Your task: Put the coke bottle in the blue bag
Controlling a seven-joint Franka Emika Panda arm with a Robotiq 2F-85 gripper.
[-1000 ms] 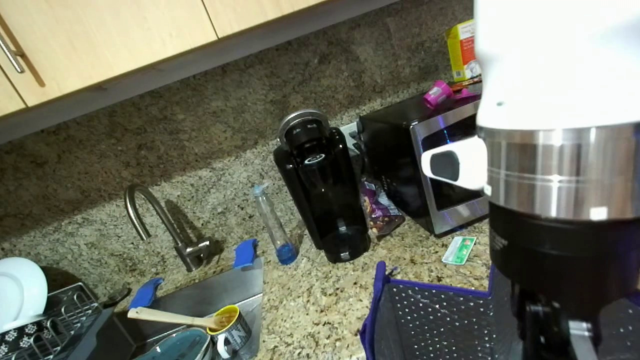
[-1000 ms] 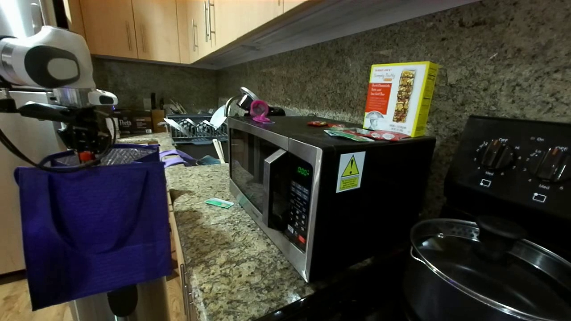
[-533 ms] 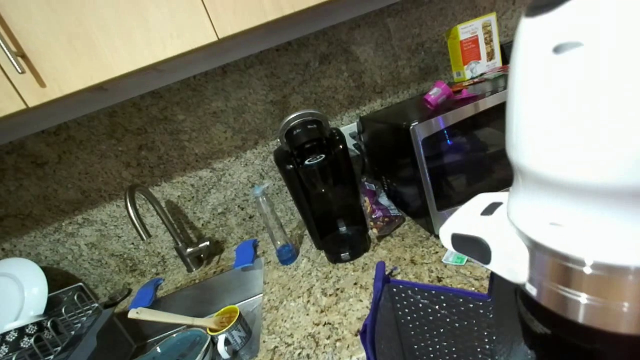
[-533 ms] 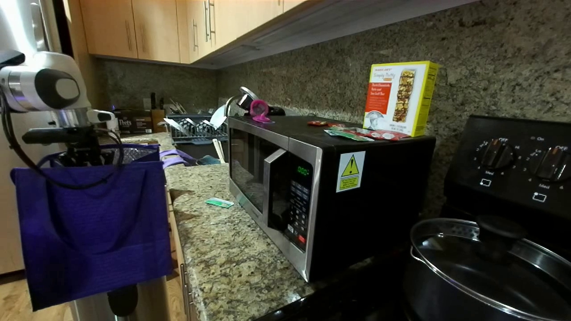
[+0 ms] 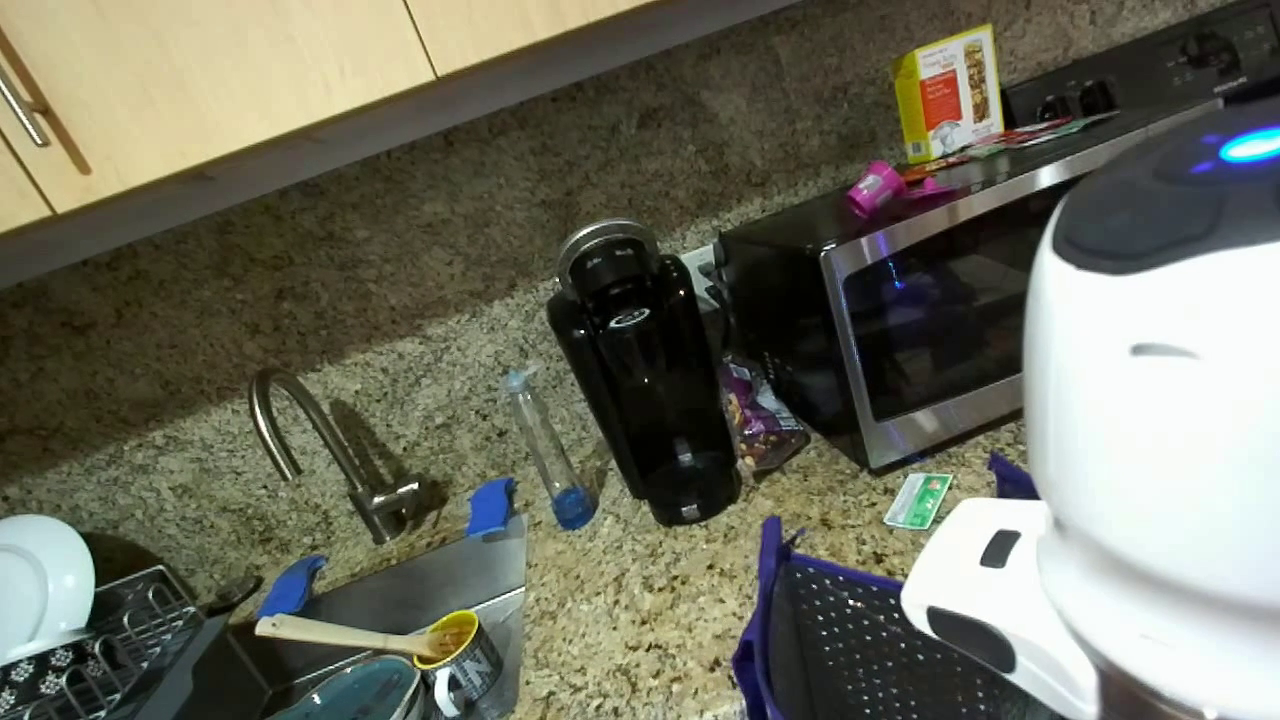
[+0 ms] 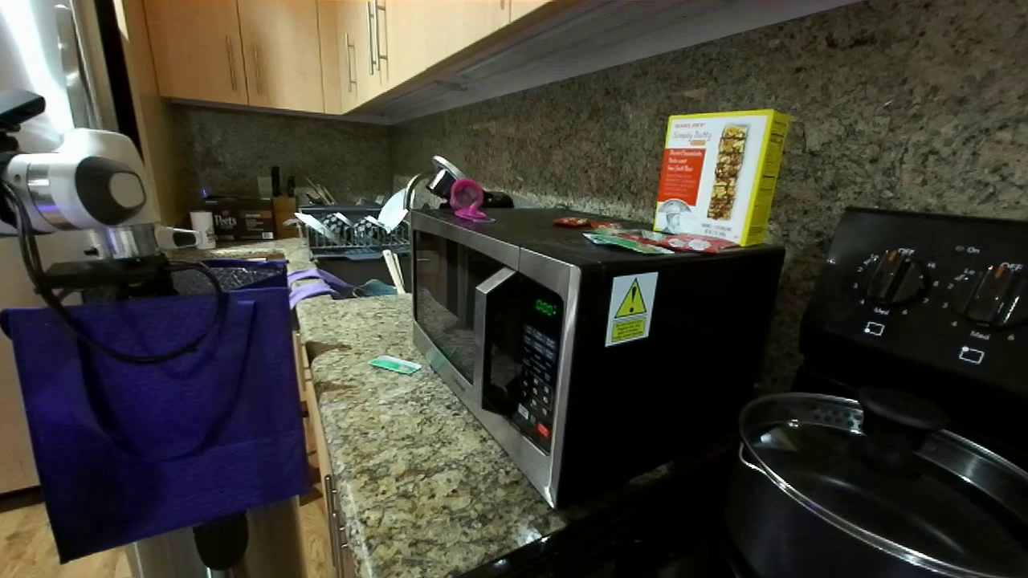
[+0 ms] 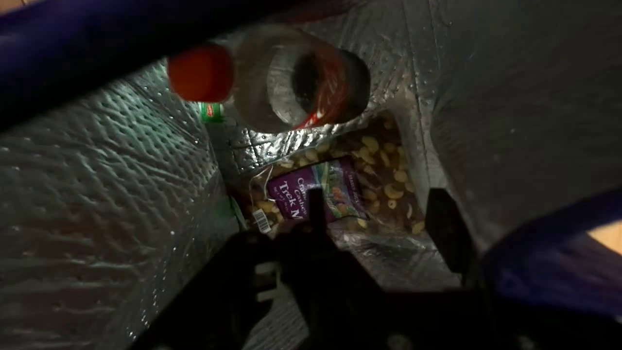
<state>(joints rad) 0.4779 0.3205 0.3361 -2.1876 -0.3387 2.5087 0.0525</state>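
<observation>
Gripper (image 7: 379, 214) at mouth of bag (image 6: 161, 417), jaws apart; bottle (image 7: 286, 80) inside, clear of fingertips (image 7: 444, 226); trek mix (image 7: 342, 182) below them.

The coke bottle (image 7: 286, 80) is resting in the bag (image 6: 169, 409), beside 1 nut packet (image 7: 342, 187) lying at the bottom.

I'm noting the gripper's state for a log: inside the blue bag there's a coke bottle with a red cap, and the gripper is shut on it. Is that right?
Not quite: the gripper is open. The wrist view shows its fingers apart, without the bottle between them. The red-capped coke bottle is inside the blue bag, as you say.
</observation>
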